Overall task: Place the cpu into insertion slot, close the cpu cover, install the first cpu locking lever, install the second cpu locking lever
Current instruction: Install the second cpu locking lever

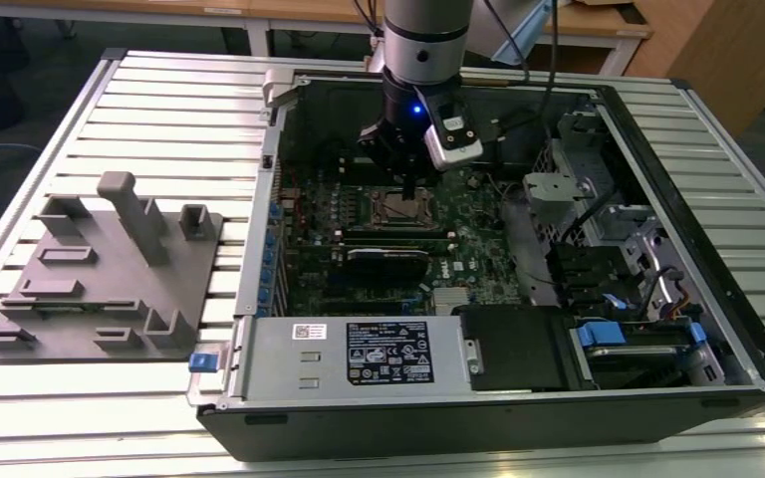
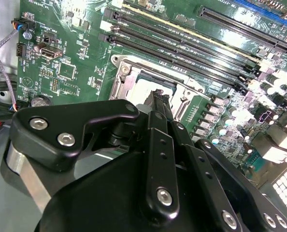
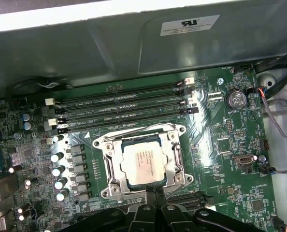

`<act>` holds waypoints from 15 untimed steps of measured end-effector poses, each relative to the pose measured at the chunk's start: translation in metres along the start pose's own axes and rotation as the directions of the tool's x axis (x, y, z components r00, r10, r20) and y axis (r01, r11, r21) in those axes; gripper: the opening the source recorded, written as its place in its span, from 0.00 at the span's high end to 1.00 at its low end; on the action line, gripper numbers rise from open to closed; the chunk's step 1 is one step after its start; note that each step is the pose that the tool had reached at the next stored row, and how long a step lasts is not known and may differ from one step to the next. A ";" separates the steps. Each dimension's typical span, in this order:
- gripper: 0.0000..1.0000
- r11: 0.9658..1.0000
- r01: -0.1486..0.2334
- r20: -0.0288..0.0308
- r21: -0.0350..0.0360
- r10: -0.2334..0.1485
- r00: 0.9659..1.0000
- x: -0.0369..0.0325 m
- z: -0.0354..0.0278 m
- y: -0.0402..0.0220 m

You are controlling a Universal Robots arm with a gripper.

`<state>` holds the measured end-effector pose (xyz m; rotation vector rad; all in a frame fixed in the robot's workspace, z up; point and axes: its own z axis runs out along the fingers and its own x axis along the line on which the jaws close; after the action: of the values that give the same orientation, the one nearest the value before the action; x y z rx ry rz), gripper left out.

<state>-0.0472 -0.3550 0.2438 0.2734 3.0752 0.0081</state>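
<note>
Cpu (image 3: 142, 163) sits in insertion slot (image 3: 106, 186), cpu cover (image 3: 175, 162) down; claw (image 3: 155, 193) pinched narrow at socket edge.

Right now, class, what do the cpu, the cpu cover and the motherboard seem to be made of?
The cpu: dull silver-grey metal top, matte sheen. The cpu cover: thin bright metal, probably plated steel, glinting at its edges. The motherboard: glossy green circuit-board laminate, likely fibreglass, with printed traces.
</note>
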 end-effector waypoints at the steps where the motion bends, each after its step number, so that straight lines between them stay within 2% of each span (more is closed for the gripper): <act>1: 0.89 1.000 0.000 0.000 0.000 0.000 1.000 0.0000 0.0000 0.0000; 6: 0.89 1.000 0.000 0.000 0.000 0.000 1.000 -0.0004 0.0000 -0.0019; 15: 0.89 1.000 0.000 0.000 0.000 0.000 1.000 -0.0025 0.0000 -0.0139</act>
<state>-0.0473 -0.3691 0.2438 0.2733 3.0751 0.0083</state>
